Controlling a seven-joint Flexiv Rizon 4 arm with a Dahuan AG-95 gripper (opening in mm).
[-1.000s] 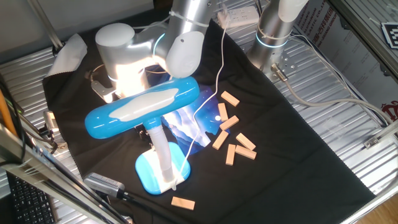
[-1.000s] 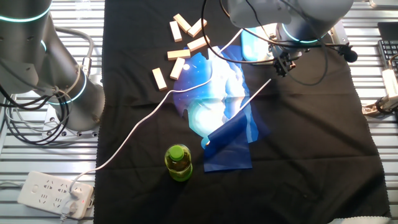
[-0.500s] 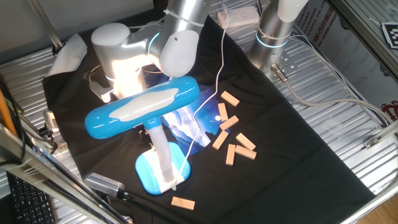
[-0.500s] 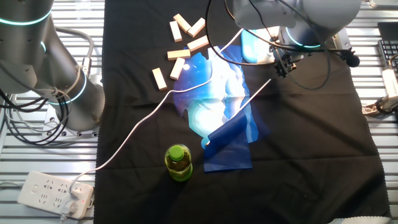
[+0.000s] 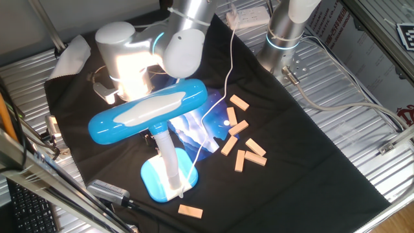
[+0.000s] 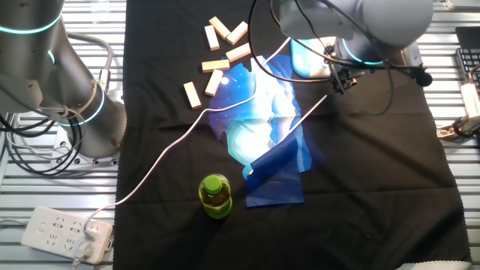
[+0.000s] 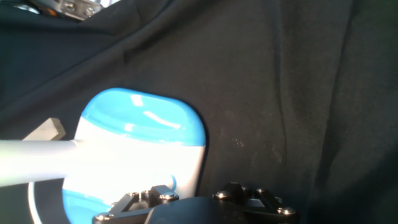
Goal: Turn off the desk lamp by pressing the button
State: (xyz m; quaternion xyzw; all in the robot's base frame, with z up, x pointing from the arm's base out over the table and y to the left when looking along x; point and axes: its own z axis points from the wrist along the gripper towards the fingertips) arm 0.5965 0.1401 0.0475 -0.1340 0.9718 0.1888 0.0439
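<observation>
The desk lamp has a sky-blue oval head (image 5: 149, 110) with a white top panel, a white neck (image 5: 166, 155) and a rounded blue base (image 5: 158, 180). It is lit and shines on a blue-white printed sheet on the black cloth (image 6: 251, 127). My arm reaches over the lamp from the far side. In the one fixed view the lamp head hides my gripper. In the other fixed view my gripper (image 6: 339, 75) hangs right beside the base (image 6: 306, 54). The hand view shows the base (image 7: 140, 143) close below, with only gripper hardware (image 7: 193, 204) at the bottom edge. No fingertips show.
Several wooden blocks (image 5: 240, 139) lie right of the lamp, with one (image 5: 190, 211) in front of the base. The white cord (image 6: 176, 142) runs to a power strip (image 6: 67, 232). A green bottle (image 6: 215, 195) stands on the cloth. A second arm's base (image 5: 288, 29) stands at the back.
My arm has shifted slightly over the lamp. The lamp stays lit and has not moved.
</observation>
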